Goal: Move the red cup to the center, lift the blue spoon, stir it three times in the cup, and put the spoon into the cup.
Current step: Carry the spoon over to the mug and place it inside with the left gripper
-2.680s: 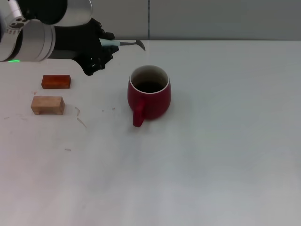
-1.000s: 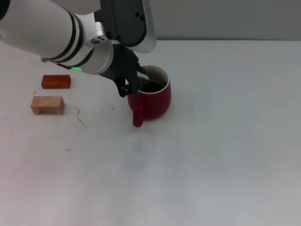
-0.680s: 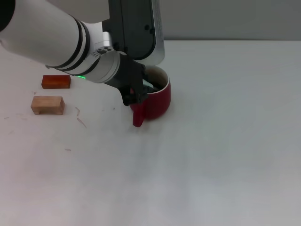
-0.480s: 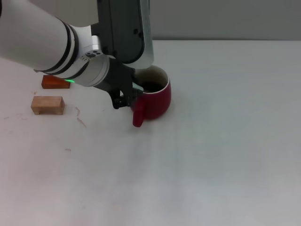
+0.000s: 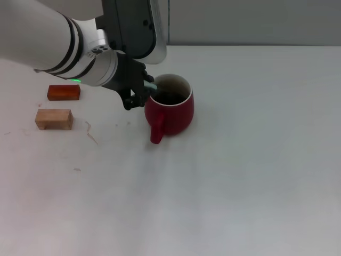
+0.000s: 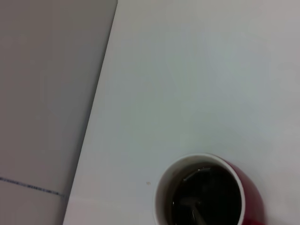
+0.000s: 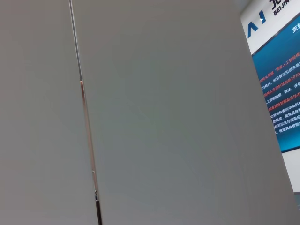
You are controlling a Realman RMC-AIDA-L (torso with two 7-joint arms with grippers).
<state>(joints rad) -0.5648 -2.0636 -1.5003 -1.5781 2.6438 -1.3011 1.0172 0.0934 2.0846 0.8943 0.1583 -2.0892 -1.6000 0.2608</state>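
Observation:
The red cup [image 5: 173, 114] stands upright near the table's middle, its handle pointing toward me. My left gripper [image 5: 139, 92] sits against the cup's left rim, shut on the blue spoon [image 5: 151, 85]. Only a pale sliver of the spoon's handle shows between the black fingers and the rim. In the left wrist view the cup [image 6: 253, 197] is seen from above, and the spoon's grey bowl [image 6: 199, 213] lies inside the dark interior. My right gripper is out of view; its wrist camera faces a wall.
An orange-red block [image 5: 63, 92] and a pale wooden block [image 5: 54, 119] lie at the left of the white table [image 5: 256, 176]. The table's back edge meets a grey wall just behind the cup.
My left arm carried the spoon from the back left to the cup and dipped it in. Over the last second the gripper swung along the cup's left side and back toward the rear.

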